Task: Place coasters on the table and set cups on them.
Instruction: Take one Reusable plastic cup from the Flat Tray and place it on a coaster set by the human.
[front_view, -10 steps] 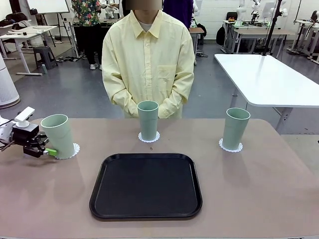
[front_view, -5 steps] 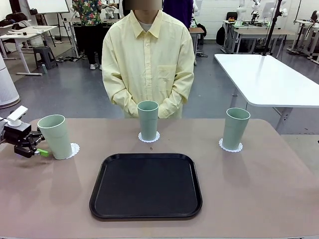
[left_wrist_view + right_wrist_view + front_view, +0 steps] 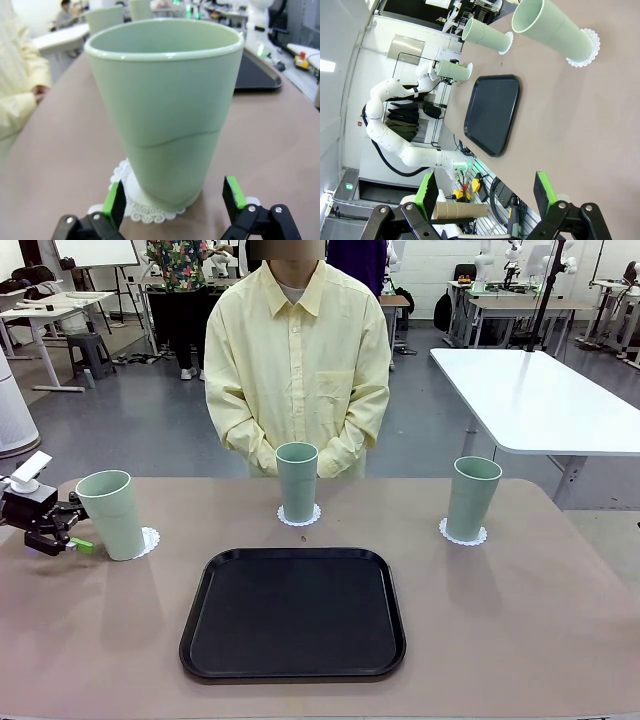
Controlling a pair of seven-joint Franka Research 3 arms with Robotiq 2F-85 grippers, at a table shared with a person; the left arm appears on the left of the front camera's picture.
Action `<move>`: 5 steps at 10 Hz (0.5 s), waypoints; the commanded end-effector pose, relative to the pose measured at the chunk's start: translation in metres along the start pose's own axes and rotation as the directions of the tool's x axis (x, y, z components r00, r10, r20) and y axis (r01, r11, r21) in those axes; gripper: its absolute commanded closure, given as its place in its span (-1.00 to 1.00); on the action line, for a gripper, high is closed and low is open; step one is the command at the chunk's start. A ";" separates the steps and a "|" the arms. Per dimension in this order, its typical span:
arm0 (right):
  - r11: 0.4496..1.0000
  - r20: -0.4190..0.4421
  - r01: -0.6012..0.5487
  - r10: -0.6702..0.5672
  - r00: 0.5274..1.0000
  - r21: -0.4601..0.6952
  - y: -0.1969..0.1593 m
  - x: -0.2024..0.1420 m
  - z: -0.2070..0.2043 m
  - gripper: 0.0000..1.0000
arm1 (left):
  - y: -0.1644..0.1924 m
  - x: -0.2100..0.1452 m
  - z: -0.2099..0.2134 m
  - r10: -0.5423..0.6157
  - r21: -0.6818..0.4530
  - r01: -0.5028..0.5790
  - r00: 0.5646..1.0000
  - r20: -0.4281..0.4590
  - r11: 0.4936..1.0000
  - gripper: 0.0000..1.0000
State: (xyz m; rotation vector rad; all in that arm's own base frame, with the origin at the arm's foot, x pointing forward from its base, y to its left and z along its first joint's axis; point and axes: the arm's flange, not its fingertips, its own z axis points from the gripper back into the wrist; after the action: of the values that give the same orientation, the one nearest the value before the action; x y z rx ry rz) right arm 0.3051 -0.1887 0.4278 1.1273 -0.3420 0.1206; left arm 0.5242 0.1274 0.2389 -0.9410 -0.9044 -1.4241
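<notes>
Three mint-green cups stand on the tan table [image 3: 520,620], each on a white lacy coaster: the left cup [image 3: 112,515] on the left coaster [image 3: 149,540], the middle cup [image 3: 297,481] on the middle coaster [image 3: 299,518], and the right cup [image 3: 472,497] on the right coaster [image 3: 463,535]. My left gripper [image 3: 70,541] is open just left of the left cup's base. In the left wrist view the left cup [image 3: 165,110] fills the space ahead of the left gripper [image 3: 174,194], with its coaster [image 3: 142,212] underneath and the fingers apart from it. My right gripper [image 3: 485,192] hangs open and holds nothing.
A black tray [image 3: 293,612] lies in the middle near my side. A person in a yellow shirt [image 3: 297,350] stands at the far edge behind the middle cup, hands folded. A white table [image 3: 540,400] stands at the back right.
My left gripper has drawn back to the left, away from the left cup's base. The cup stays on its coaster. The other cups have not moved.
</notes>
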 end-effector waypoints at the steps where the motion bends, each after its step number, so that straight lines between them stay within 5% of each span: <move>1: 1.000 0.004 0.004 -0.004 1.000 0.011 0.000 -0.001 0.000 -1.00 | -0.010 0.011 0.005 -0.006 0.098 0.012 0.998 -0.058 0.995 -1.00; 3: 1.000 0.004 0.004 -0.004 1.000 0.011 0.000 -0.001 0.000 -1.00 | -0.018 0.023 0.015 0.016 0.173 0.009 0.990 -0.143 0.985 -1.00; 5: 1.000 0.004 0.004 -0.004 1.000 0.011 0.000 -0.001 0.000 -1.00 | -0.035 0.041 0.020 0.158 0.264 -0.085 0.950 -0.269 0.961 -1.00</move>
State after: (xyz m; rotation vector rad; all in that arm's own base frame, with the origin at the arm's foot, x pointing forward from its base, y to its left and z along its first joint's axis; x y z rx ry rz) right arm 0.3051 -0.1887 0.4277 1.1274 -0.3418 0.1207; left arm 0.5081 0.1489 0.2720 -0.6338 -0.8509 -1.3363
